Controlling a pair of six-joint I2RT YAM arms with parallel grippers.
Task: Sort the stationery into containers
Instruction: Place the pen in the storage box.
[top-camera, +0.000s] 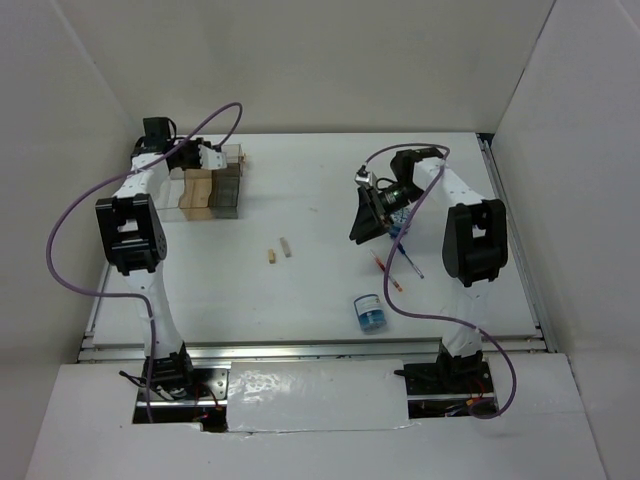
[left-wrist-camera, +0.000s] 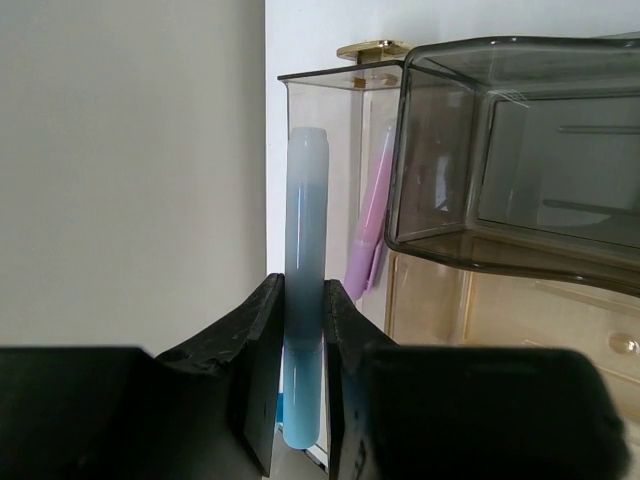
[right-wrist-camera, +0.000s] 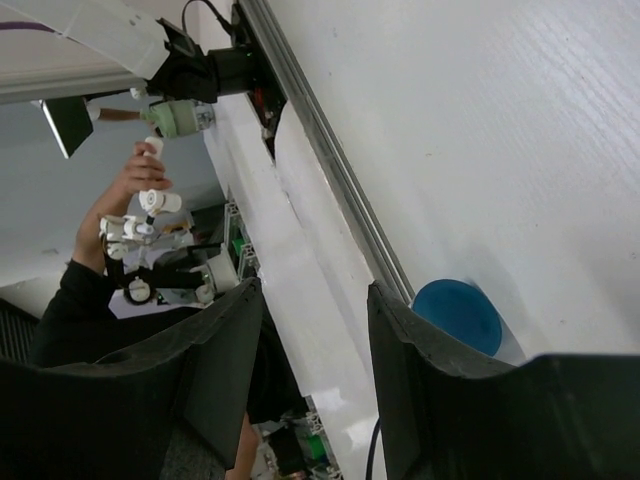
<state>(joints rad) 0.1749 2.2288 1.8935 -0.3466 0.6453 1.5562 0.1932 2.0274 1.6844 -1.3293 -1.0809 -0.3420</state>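
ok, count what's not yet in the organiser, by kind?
Pens: 2 (red-orange pen, blue pen)
Tan stubs: 2
Round blue tub: 1 visible
Pale-blue bar: 1, in left gripper
Total: 6

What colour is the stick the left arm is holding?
The stick is pale blue, seen best in the left wrist view.

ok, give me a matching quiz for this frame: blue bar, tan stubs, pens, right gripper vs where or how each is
Things:
1. blue bar
2. tan stubs
3. pens
4. right gripper

Places or states:
A. open, holding nothing
B. pinched in the left gripper, next to the organiser
C. loose on the table, about midway between the arms
D. lying on the table beside the right arm

Pairs: 1-B, 2-C, 3-D, 4-A
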